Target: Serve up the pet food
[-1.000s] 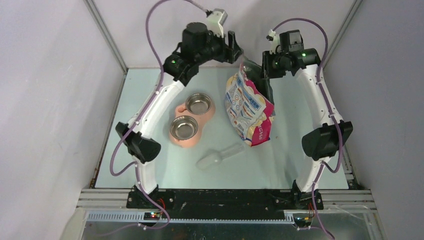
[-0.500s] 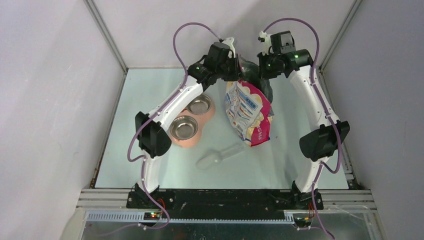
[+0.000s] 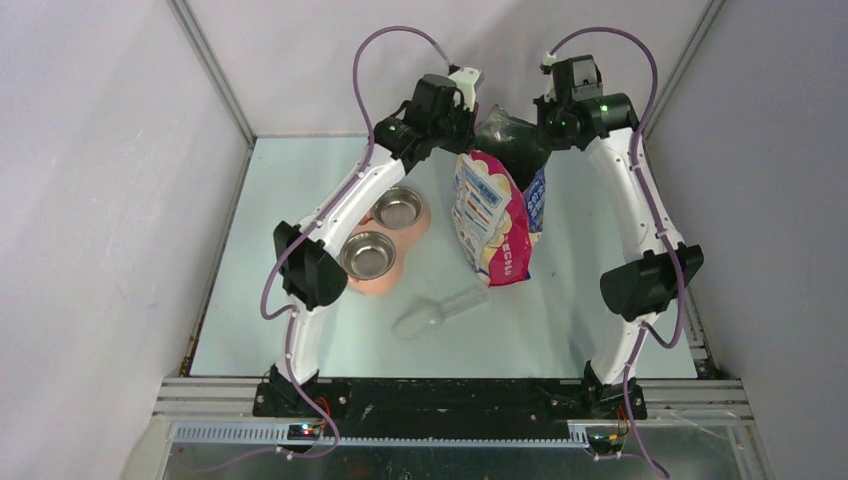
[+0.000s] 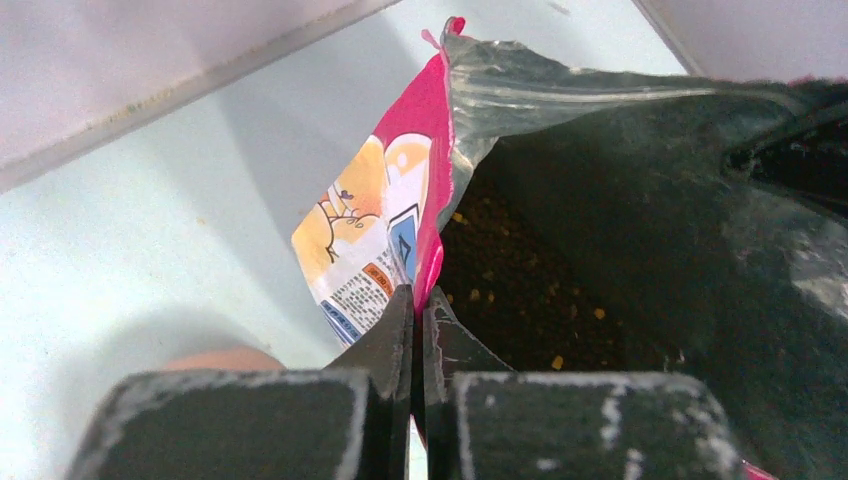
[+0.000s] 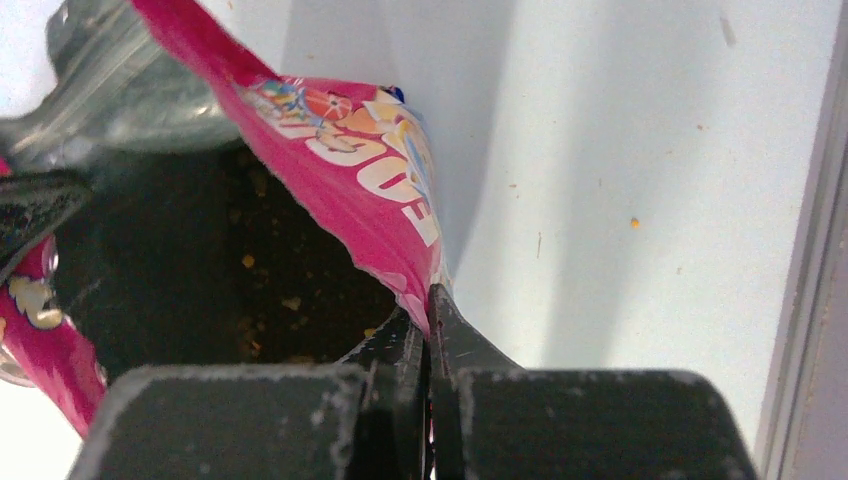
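At bag (image 3: 495, 220) mouth: left pincer (image 4: 412, 312), right pincer (image 5: 428, 318) clamped on rim.

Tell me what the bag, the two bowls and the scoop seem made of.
The bag: thin plastic film, probably; glossy print outside, silvery lining at the mouth. The far bowl and near bowl: polished metal, likely steel; mirror-like glare. The scoop: translucent plastic; table shows through.

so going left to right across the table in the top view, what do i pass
pink double-bowl feeder → translucent scoop → cat food bag
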